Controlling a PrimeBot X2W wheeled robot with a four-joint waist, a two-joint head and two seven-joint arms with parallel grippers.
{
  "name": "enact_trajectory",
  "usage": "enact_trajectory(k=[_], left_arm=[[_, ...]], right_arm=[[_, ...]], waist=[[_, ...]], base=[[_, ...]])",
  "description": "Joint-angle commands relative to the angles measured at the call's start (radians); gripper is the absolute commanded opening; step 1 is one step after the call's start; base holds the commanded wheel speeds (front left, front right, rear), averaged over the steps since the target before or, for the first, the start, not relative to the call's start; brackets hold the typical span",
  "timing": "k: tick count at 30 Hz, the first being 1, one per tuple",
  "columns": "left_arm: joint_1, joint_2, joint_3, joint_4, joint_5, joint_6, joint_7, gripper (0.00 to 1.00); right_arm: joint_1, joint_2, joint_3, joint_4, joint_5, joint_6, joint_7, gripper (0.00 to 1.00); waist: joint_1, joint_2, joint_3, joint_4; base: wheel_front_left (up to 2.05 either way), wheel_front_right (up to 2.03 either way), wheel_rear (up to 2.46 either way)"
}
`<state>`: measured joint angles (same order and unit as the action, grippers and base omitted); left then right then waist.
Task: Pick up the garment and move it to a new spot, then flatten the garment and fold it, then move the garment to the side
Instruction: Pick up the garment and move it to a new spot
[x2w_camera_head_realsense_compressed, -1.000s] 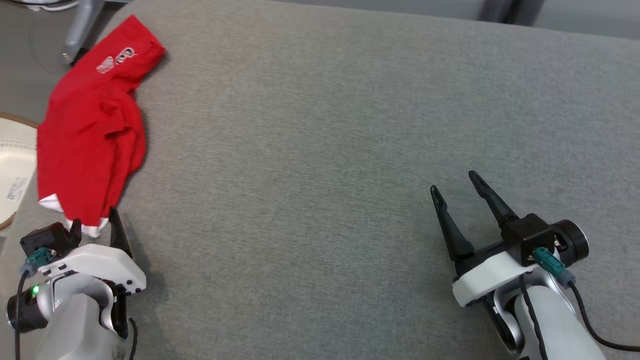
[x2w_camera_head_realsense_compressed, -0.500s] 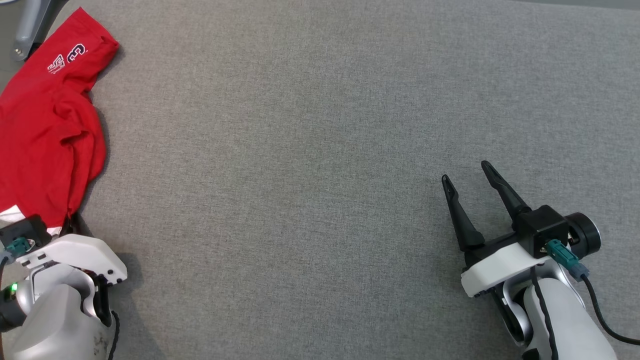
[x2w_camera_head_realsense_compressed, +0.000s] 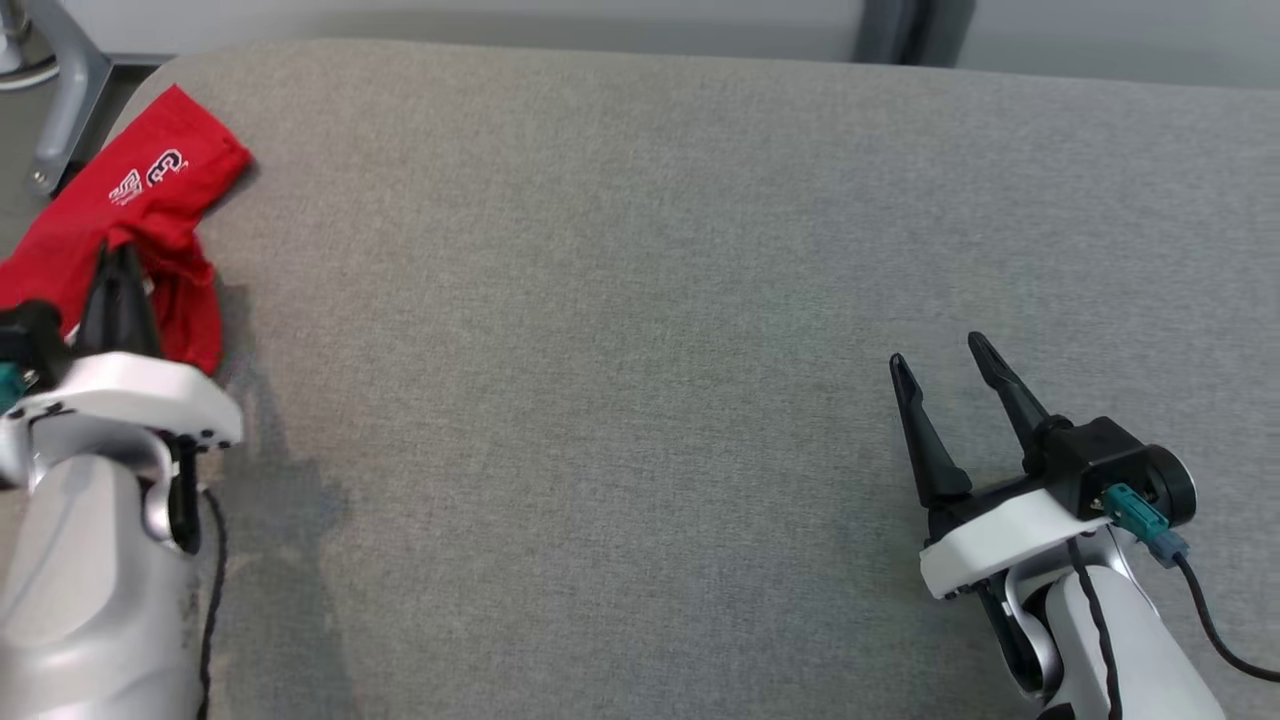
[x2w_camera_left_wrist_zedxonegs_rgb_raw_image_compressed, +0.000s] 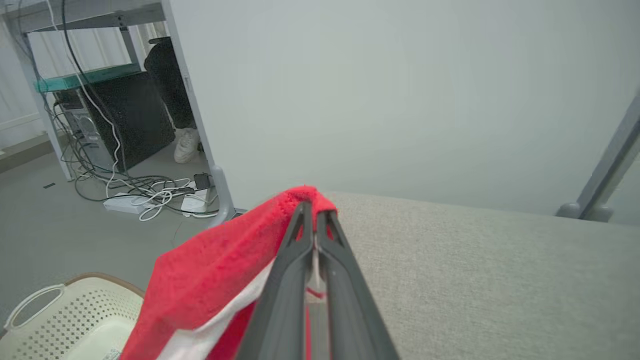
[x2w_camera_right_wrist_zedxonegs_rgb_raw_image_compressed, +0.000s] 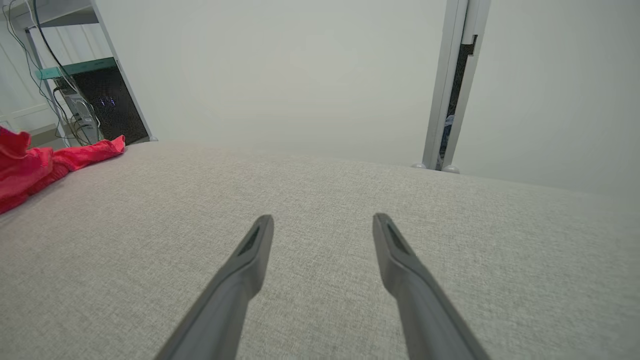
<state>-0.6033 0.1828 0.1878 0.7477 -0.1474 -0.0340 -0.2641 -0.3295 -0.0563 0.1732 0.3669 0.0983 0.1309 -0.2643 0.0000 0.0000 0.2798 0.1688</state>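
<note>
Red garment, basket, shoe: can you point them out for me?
red garment (x2w_camera_head_realsense_compressed: 150, 225), head view, crumpled middle below the white print.
basket (x2w_camera_left_wrist_zedxonegs_rgb_raw_image_compressed: 85, 310), left wrist view, perforated side wall.
shoe (x2w_camera_left_wrist_zedxonegs_rgb_raw_image_compressed: 187, 145), left wrist view, white upper.

Cream perforated basket (x2w_camera_left_wrist_zedxonegs_rgb_raw_image_compressed: 85, 305) — tangled cables (x2w_camera_left_wrist_zedxonegs_rgb_raw_image_compressed: 150, 187) beyond it.

Light: bright, even and white in all views; no glare.
Shadows: a soft grey patch lies on the grey surface (x2w_camera_head_realsense_compressed: 640, 300) behind the left gripper (x2w_camera_head_realsense_compressed: 120, 255), on the side toward the right gripper (x2w_camera_head_realsense_compressed: 936, 350); a fainter one lies under the right gripper's wrist.
Focus: head view sharp; left wrist view soft close to the lens, at the fingers' bases.
Distortion: wide-angle; the post (x2w_camera_left_wrist_zedxonegs_rgb_raw_image_compressed: 605, 170) far right of the left gripper leans.
Colour: the garment (x2w_camera_right_wrist_zedxonegs_rgb_raw_image_compressed: 30, 160) looks pinkish, far left of the right gripper.
</note>
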Motion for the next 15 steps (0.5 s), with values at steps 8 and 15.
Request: enact_trajectory(k=[8,15], left_arm=[[-0.027,-0.101,-0.159,-0.147,0.082,-0.046,0.0,0.0],[-0.05,-0.129,-0.404,-0.121,0.009,-0.077,0.0,0.0]], right_arm=[[0.033,0.002,-0.011,-0.004,0.066,0.0,0.0,1.0],[0.026,0.003,0.001,-0.013,0.107,0.0,0.0,1.0]], waist=[[0.0,0.0,-0.071,-0.113],[0.0,0.0,-0.064,-0.24]], base=[[0.0,0.0,0.0],[0.0,0.0,0.0]])
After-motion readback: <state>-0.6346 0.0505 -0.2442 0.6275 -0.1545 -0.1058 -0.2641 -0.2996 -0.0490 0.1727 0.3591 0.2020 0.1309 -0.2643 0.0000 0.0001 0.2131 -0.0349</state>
